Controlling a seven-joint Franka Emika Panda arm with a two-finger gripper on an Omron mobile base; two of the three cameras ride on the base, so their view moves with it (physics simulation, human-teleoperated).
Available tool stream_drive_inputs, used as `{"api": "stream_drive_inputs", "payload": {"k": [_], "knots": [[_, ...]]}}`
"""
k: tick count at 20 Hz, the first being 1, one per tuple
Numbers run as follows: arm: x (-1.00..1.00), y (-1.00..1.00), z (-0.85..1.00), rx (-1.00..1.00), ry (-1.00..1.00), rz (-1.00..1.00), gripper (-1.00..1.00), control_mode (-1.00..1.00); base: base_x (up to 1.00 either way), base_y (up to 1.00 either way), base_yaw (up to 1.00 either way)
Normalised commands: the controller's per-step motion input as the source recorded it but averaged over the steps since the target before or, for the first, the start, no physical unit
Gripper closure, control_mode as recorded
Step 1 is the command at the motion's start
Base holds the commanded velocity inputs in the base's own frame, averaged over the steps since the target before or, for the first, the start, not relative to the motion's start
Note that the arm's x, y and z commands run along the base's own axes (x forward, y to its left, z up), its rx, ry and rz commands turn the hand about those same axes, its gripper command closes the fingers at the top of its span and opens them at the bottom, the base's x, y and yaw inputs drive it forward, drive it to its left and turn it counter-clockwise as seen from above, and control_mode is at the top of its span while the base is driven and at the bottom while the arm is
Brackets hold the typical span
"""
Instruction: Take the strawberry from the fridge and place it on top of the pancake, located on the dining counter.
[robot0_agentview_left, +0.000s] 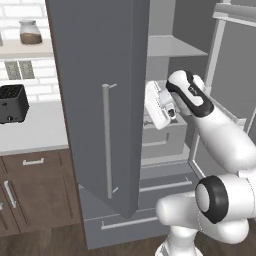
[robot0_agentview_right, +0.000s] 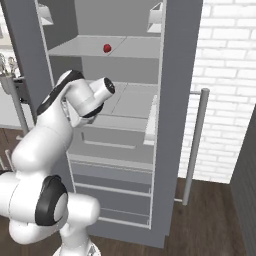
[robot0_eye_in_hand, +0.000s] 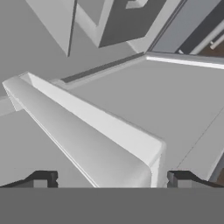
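The fridge (robot0_agentview_right: 180, 100) stands with both doors swung open, its left door (robot0_agentview_left: 100, 100) jutting toward me. The strawberry (robot0_agentview_right: 107, 48), a tiny red fruit, rests on an upper pale grey shelf (robot0_agentview_right: 75, 47). My gripper (robot0_eye_in_hand: 111, 181) is open, with nothing between its dark fingertips (robot0_eye_in_hand: 41, 180). It reaches into the fridge at mid height, just above the white rim of a drawer (robot0_eye_in_hand: 100, 135), well below the strawberry. The white hand (robot0_agentview_left: 160, 106) shows beside the left door's edge. The pancake and the dining counter are out of view.
A black toaster (robot0_agentview_left: 12, 102) sits on the pale worktop (robot0_agentview_left: 35, 130) left of the fridge, over brown cabinets (robot0_agentview_left: 35, 185). A jar (robot0_agentview_left: 30, 32) stands on a wall shelf. The right door's bar handle (robot0_agentview_right: 195, 145) juts out before a brick wall. Two lower drawers (robot0_agentview_left: 150, 190) are closed.
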Motion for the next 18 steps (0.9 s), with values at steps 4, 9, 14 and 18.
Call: {"api": "stream_drive_inputs", "payload": {"k": [4,9,14,18], "knots": [[-0.10,0.35,-0.09,0.00,0.00,0.02,-1.00,-1.00,0.00,0.00,0.00],[-0.25,0.45,-0.10,0.00,0.00,0.04,-1.00,-1.00,0.00,0.00,0.00],[-0.35,0.54,-0.03,0.00,0.00,0.04,-1.00,-1.00,0.00,0.00,0.00],[-0.39,0.58,0.00,0.00,0.00,0.03,-1.00,-1.00,0.00,0.00,0.00]]}}
